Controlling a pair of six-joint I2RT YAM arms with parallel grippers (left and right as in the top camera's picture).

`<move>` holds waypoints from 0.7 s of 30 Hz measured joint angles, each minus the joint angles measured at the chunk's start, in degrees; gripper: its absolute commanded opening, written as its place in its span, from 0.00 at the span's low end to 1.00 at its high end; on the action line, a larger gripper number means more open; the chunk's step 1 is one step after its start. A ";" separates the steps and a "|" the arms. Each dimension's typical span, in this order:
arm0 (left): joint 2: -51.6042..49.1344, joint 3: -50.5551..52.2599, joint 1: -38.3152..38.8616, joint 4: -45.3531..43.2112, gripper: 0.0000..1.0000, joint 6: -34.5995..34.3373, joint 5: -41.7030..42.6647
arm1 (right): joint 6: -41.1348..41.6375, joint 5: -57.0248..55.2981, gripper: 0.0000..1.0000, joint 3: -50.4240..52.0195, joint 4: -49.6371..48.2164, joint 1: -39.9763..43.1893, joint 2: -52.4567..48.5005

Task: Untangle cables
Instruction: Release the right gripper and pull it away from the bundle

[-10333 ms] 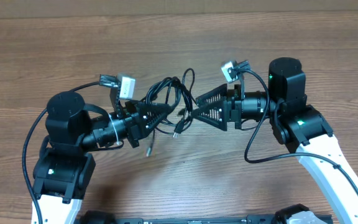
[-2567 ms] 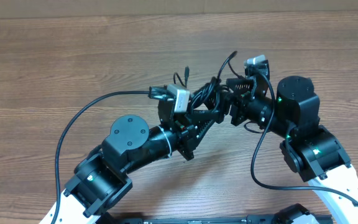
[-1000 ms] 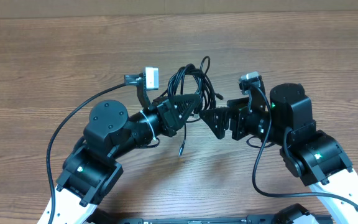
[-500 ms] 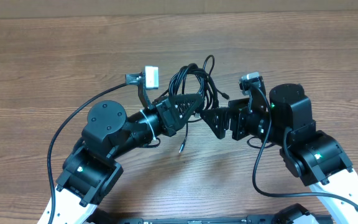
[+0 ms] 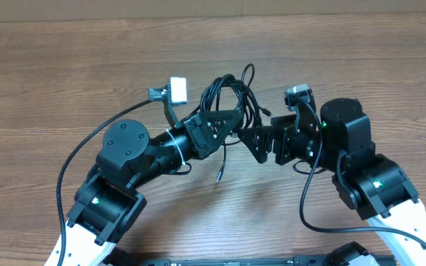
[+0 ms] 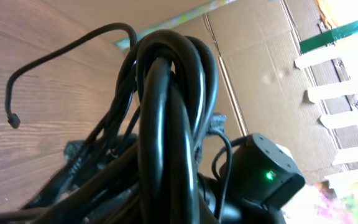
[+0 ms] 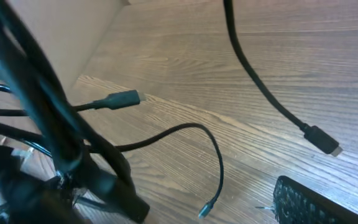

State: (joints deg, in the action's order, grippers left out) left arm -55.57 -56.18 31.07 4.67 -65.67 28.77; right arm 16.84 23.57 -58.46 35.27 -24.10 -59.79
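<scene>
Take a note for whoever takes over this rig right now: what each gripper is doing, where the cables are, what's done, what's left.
Left gripper: shut on the cables, holding the looped bundle between the two arms.
Right gripper: open, empty, pointed at the bundle from close by.
Cables: one tangled bunch. Several loose ends stick out, and one plug end trails out beside the left gripper.
Done: bundle gripped. No strand separated yet.
Left: probably take one loose strand with the right gripper, draw it out of the loops, then repeat.

Wood-grain table (image 5: 65,66) under even light, brown cardboard (image 6: 260,56) beyond its edge.
</scene>
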 measured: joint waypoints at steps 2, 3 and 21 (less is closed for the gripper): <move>-0.33 0.00 0.02 0.00 0.04 -0.04 1.49 | -0.02 0.00 1.00 0.00 -0.22 0.00 -0.87; -0.50 0.00 0.13 0.00 0.04 -0.04 1.77 | -0.02 0.00 1.00 0.00 -0.55 0.00 -1.22; -1.95 0.02 3.82 -3.23 0.04 -0.07 7.26 | -0.07 -0.83 1.00 0.00 -2.14 0.00 -4.98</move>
State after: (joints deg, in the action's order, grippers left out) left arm -57.52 -56.16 34.89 1.43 -65.73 36.03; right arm 16.78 22.74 -58.46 33.12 -24.10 -64.77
